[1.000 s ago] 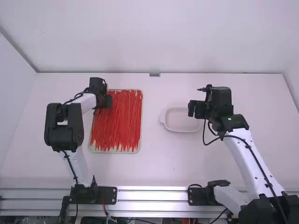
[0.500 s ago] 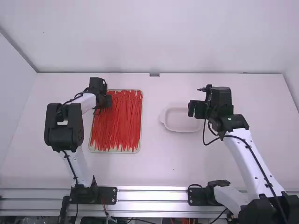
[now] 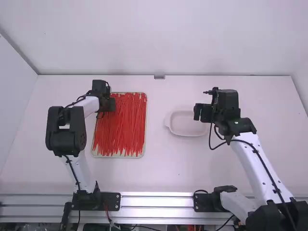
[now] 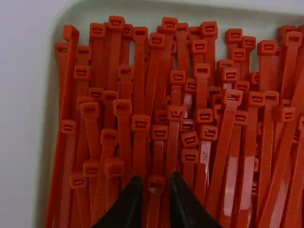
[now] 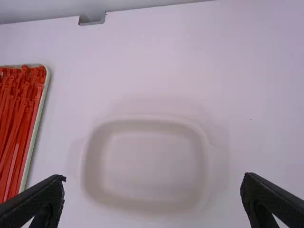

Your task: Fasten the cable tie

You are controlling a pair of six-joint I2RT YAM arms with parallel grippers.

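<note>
Left gripper (image 4: 155, 176), barely open, straddles one red plastic cable tie (image 4: 156, 184) on a pale green tray (image 4: 142, 9); right gripper (image 5: 153, 180) hangs wide open, empty, above a white rounded dish (image 5: 142, 121).

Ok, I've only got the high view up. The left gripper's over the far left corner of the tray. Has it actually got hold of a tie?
Observer: Not gripped. In the left wrist view the left gripper is slightly open, with the head of one cable tie between its tips.
Operator: Which end of the ties is that?
Observer: The head ends. They bunch against the rim of the tray there.
Operator: And the right gripper?
Observer: The right gripper is wide open above the empty white dish.
</note>
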